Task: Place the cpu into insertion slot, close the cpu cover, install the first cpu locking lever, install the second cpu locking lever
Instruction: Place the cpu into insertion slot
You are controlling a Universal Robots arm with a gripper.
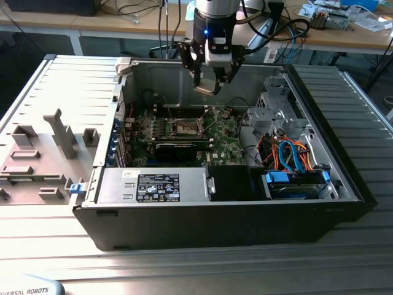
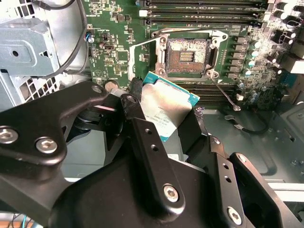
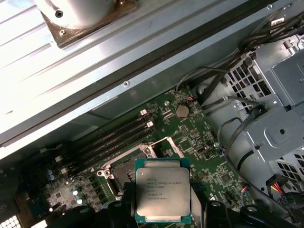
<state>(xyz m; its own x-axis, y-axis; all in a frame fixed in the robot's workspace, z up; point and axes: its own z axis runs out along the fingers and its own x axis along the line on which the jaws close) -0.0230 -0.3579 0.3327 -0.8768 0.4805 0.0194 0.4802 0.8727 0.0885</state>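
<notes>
Cpu, a small flat square chip with a dull silvery-grey metal top and green rim, sits clamped between the fingers of the black metal gripper. It is held clear above the empty square socket on the green motherboard. Beyond that socket run long black memory slots.
</notes>
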